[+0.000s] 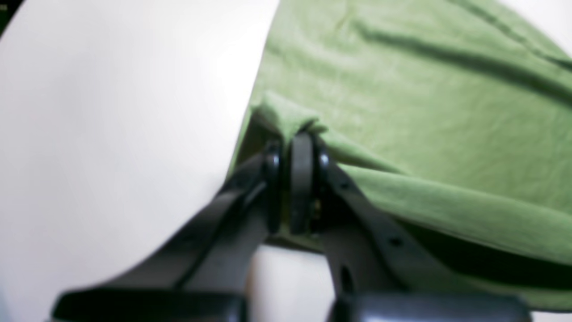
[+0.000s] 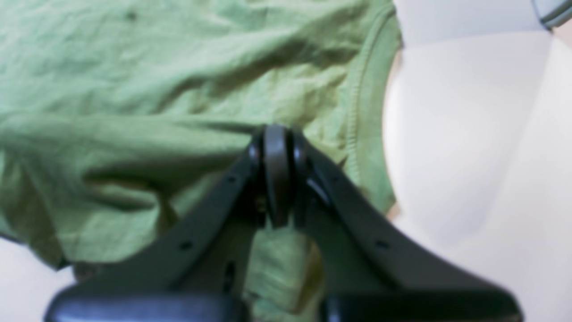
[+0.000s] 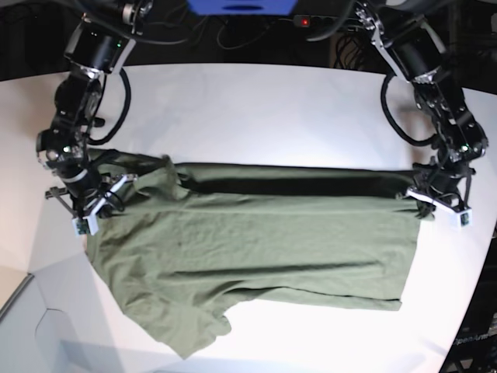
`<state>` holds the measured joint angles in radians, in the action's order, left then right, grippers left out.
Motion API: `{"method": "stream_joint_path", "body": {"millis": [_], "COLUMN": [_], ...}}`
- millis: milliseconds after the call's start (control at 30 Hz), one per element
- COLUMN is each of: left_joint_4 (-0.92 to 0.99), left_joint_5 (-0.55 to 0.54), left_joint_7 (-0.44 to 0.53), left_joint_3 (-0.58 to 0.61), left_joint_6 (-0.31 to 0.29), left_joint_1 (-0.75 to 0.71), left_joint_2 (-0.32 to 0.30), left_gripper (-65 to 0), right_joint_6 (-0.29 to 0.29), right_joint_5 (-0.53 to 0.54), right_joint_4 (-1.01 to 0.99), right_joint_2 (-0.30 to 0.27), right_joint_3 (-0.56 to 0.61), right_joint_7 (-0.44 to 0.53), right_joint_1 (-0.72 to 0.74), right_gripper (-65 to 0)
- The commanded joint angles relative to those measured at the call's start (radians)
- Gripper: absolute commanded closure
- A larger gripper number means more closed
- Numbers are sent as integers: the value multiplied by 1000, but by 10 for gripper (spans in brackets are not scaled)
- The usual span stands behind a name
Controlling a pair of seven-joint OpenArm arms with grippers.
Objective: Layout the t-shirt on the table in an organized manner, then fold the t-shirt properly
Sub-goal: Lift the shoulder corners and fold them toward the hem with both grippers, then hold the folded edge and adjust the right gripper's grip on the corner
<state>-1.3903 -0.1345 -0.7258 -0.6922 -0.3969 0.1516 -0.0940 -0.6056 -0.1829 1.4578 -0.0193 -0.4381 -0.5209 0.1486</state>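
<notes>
White worktop (image 3: 256, 101) carries the olive t-shirt (image 3: 264, 249), spread flat with its far edge raised and taut, because my left hand (image 3: 432, 194) and right hand (image 3: 99, 194) each pinch a corner there.

Dark backdrop with tangled black cables (image 3: 233, 31) and a blue panel (image 3: 242, 6) up top.

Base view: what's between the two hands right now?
In the base view, the t-shirt's raised top edge spans from the right hand to the left hand, both shut on it. Behind that edge, the table is bare.
</notes>
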Motion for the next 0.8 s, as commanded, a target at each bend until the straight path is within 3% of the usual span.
{"method": "stream_joint_path", "body": {"millis": [0, 433, 533, 600, 667, 767], "left_joint_4": [-4, 142, 179, 177, 174, 156], "left_joint_5": [-6, -7, -6, -7, -7, -15], "left_joint_7": [24, 25, 25, 25, 25, 25], "left_joint_3": [-1, 1, 1, 7, 32, 33], "left_joint_6": [0, 0, 6, 6, 6, 6], "left_joint_1": [35, 76, 95, 95, 95, 95], "left_joint_2": [-16, -33, -49, -56, -62, -74], "left_gripper": [-2, -11, -100, -187, -273, -312], "right_joint_6": [5, 5, 5, 5, 5, 5], "right_joint_5": [9, 9, 9, 9, 9, 9], "right_joint_4": [5, -88, -88, -88, -84, -67], "right_joint_2": [-9, -11, -9, -11, -15, -24], "right_joint_3": [-1, 34, 35, 43, 46, 46], "right_joint_7": [25, 66, 68, 66, 66, 71], "right_joint_1": [30, 65, 65, 65, 64, 46], "right_gripper": [0, 0, 0, -54, -148, -266]}}
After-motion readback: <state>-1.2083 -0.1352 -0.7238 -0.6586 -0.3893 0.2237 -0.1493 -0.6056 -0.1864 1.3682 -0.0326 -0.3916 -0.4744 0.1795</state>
